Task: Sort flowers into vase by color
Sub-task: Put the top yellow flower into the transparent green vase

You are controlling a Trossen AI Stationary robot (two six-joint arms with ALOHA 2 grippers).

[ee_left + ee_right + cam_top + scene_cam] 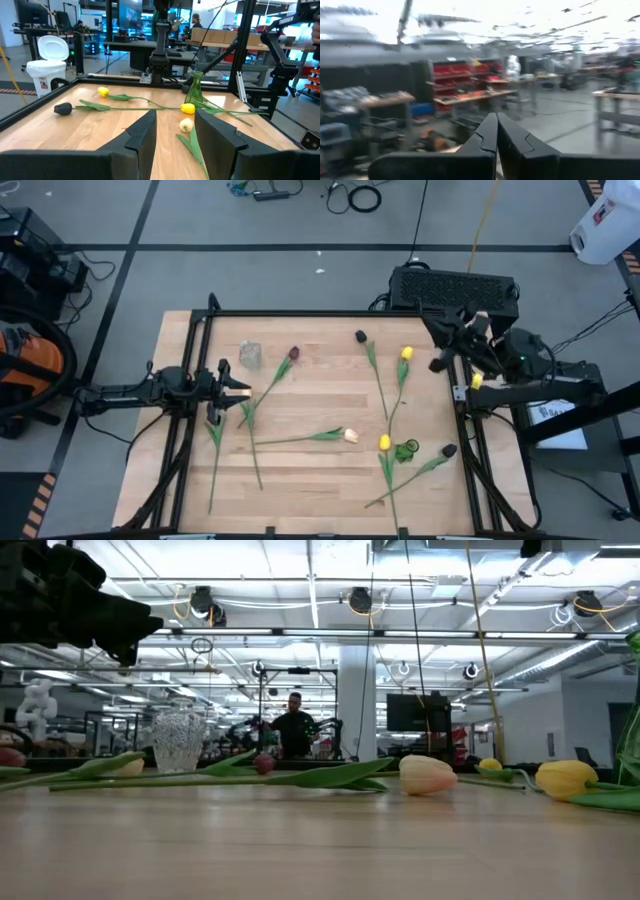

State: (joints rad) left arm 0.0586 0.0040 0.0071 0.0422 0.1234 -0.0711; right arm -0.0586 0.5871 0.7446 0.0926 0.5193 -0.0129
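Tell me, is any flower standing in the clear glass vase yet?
No. In the high view the clear glass vase stands empty near the table's far left, and the flowers all lie flat on the wood.

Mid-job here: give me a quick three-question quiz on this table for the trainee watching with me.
1. True or false: the left gripper is open, with nothing between its fingers.
2. Which vase stands nearer the left arm: the clear glass vase or the green glass vase?
3. What colour is the artificial tulip head lying near the middle of the wooden table?

Key:
1. True.
2. The clear glass vase.
3. Cream-peach.
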